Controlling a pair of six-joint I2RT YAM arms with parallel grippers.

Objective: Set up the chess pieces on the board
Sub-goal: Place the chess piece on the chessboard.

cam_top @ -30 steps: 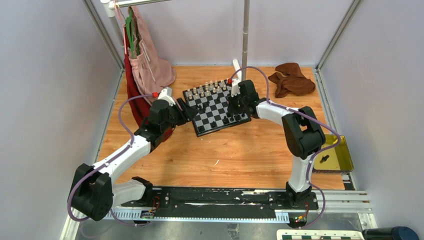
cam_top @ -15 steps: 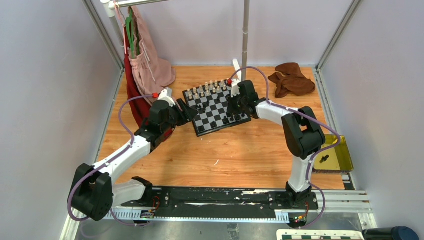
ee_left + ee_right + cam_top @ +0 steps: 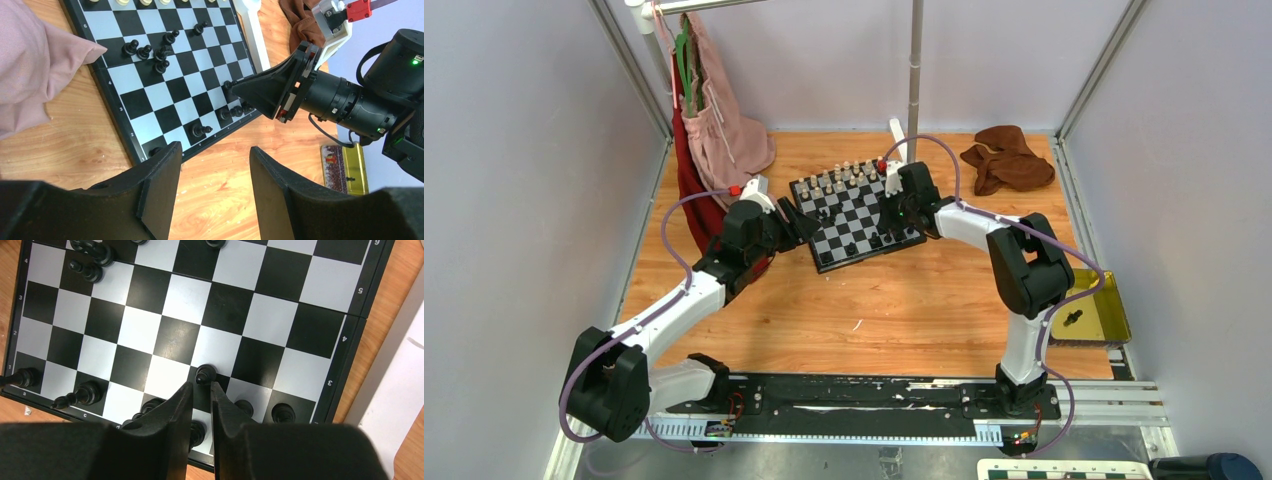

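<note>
The chessboard lies on the wooden table, turned at an angle, between the two arms. Cream pieces are lined up along its far edge. Black pieces are spread over the rest: a loose cluster is gathered near the middle of the board on the left arm's side, and several more are stood along the near edge row.

The right gripper is lowered over the board near its right near corner. Its fingers are only narrowly parted, and a single black pawn is stood upright on a dark square right at the fingertips. Whether the pads are pressed on the pawn or just clear of it cannot be told.

The left gripper is held just off the board's left near corner, above the bare wood. Its jaws are spread wide and nothing is held between them.

A pink cloth is hung beside the board on the left arm's side. A brown cloth is lain at the far right of the table, and a yellow tin is set at the right edge.
</note>
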